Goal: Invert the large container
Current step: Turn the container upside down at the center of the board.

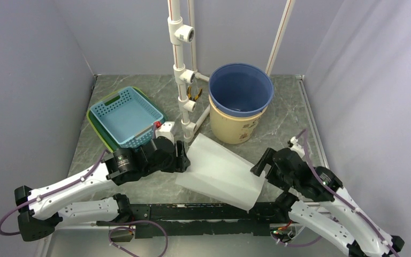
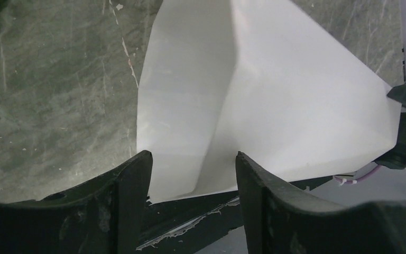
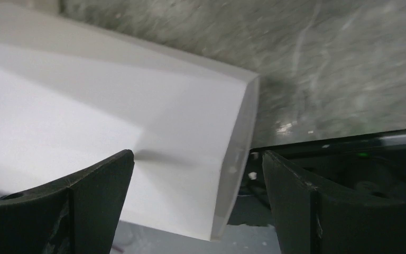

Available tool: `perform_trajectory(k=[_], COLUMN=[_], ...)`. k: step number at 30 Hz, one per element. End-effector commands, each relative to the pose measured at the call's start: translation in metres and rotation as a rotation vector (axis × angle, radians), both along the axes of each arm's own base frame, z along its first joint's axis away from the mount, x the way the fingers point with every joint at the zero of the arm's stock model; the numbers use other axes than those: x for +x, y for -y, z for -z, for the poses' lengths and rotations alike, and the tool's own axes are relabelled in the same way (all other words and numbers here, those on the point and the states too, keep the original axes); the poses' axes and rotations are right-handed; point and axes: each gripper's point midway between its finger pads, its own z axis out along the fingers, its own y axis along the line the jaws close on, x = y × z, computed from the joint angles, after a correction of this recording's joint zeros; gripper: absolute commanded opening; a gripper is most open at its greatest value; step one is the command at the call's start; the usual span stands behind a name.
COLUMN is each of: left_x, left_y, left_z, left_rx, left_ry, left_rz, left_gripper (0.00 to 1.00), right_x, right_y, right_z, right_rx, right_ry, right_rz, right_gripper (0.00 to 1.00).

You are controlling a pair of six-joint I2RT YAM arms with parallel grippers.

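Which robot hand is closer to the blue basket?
Left. The left gripper sits just off the blue basket's near corner; the right gripper is at the white container's right end.

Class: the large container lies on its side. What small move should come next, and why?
Probably close the right gripper on the large container's rim: its open jaws straddle that wall, while the left gripper sits open at the wide end.

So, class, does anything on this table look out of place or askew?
Yes: the white container lies tipped on its side at the near edge of the table, neither upright nor inverted, one corner apparently overhanging the black rail.
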Motion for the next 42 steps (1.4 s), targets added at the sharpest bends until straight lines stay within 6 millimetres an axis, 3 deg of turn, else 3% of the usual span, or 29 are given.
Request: perform_trajectory(k=[1, 7, 13, 15, 18, 28, 33, 42], left_x=[0.001, 0.007, 0.001, -0.004, -0.01, -0.016, -0.018, -0.024], left_y=[0.006, 0.024, 0.034, 0.039, 0.046, 0.051, 0.056, 0.069], left_z=[-0.012, -0.026, -0.006, 0.0, 0.002, -0.002, -0.005, -0.011], left_rx=[-0.045, -0.058, -0.045, -0.068, -0.104, -0.174, -0.204, -0.34], left_ry=[0.037, 0.105, 0.05, 0.031, 0.006, -0.009, -0.011, -0.042], left_rz=[0.031, 0.115, 0.155, 0.181, 0.21, 0.212, 0.229, 0.226], left_gripper=[0.63, 0.61, 0.48, 0.48, 0.43, 0.41, 0.4, 0.41], right_x=[-0.015, 0.005, 0.009, 0.013, 0.015, 0.017, 0.015, 0.006], right_y=[-0.034, -0.045, -0.037, -0.044, -0.052, -0.062, -0.066, -0.091], right_z=[-0.002, -0.026, -0.022, -0.04, -0.068, -0.118, -0.13, -0.171], right_rx=[0.316, 0.581, 0.487, 0.498, 0.506, 0.543, 0.545, 0.553], right_ry=[0.012, 0.195, 0.162, 0.221, 0.278, 0.348, 0.349, 0.362], right_rz=[-0.02, 0.063, 0.103, 0.043, -0.037, -0.11, -0.143, -0.339], right_gripper=[0.93, 0.88, 0.77, 0.7, 0.67, 0.66, 0.66, 0.66])
